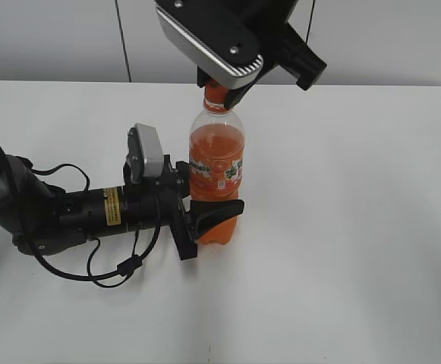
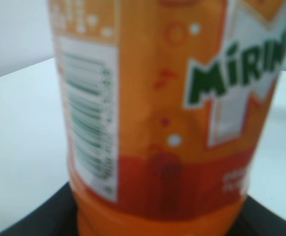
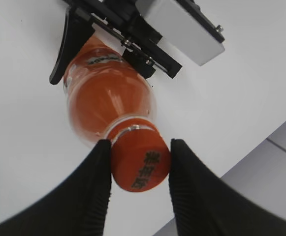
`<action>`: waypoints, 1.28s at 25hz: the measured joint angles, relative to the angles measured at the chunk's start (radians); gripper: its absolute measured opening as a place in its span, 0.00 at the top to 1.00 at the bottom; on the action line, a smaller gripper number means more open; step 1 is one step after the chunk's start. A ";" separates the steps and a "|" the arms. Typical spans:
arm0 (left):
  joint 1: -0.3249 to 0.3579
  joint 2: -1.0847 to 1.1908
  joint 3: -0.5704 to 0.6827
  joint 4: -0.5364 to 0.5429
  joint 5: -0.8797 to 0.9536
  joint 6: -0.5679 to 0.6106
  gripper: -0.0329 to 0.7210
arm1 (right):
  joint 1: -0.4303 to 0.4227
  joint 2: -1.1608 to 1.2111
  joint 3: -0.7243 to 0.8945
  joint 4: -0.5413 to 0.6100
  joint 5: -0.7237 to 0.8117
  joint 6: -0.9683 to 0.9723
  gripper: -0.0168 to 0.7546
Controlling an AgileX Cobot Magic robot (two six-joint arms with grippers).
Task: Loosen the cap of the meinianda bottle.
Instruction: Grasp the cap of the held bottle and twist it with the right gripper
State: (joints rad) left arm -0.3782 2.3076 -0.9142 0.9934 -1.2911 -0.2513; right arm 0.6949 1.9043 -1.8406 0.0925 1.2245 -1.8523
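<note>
We see a wide white table [image 1: 357,250] with bare surface on every side of the meinianda bottle [image 1: 216,178]; its far edge meets a pale wall behind the bottle, and the right half lies open. The left arm lies low across the left part of the table, with a loose black cable [image 1: 91,273] looped beside it.

The bottle stands upright near the middle of the table. The left claw [image 1: 212,216] comes in from the left at the bottle's lower body, its black fingers wrapped round the ribbed part just under the label, clenched on the bottle. In the left wrist view the label fills the frame, blurred, with a dark finger edge [image 2: 29,216] below it.

The right claw [image 3: 139,164] hangs over the bottle from above. In the right wrist view its two ribbed black fingers [image 3: 96,177] stand on either side of the cap [image 3: 142,164]; the left finger touches the cap's side, and the right one appears to touch as well, though we cannot be fully sure, so we read it as grasping the cap.

The cap is round and orange with dark printed characters on top. The bottle is clear plastic holding orange liquid, with an orange, white and green label band bearing green lettering and a barcode panel [image 2: 91,123].
</note>
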 joint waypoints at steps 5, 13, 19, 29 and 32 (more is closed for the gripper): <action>0.000 0.000 0.000 0.000 0.000 -0.002 0.44 | 0.005 -0.001 0.000 -0.017 -0.004 -0.174 0.63; 0.000 0.000 0.000 0.000 0.000 -0.002 0.44 | 0.024 -0.002 0.000 -0.047 -0.009 -0.293 0.63; 0.000 0.000 0.000 0.000 0.000 -0.002 0.44 | 0.033 -0.004 0.000 -0.060 -0.009 -0.311 0.63; -0.003 0.000 0.000 0.018 0.000 -0.003 0.44 | 0.038 -0.031 0.008 -0.071 -0.001 -0.335 0.63; -0.003 0.000 0.000 0.017 0.000 -0.003 0.44 | 0.038 -0.041 0.007 -0.034 -0.001 -0.290 0.63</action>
State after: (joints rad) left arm -0.3812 2.3076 -0.9142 1.0101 -1.2911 -0.2541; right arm 0.7331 1.8632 -1.8338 0.0585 1.2233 -2.1419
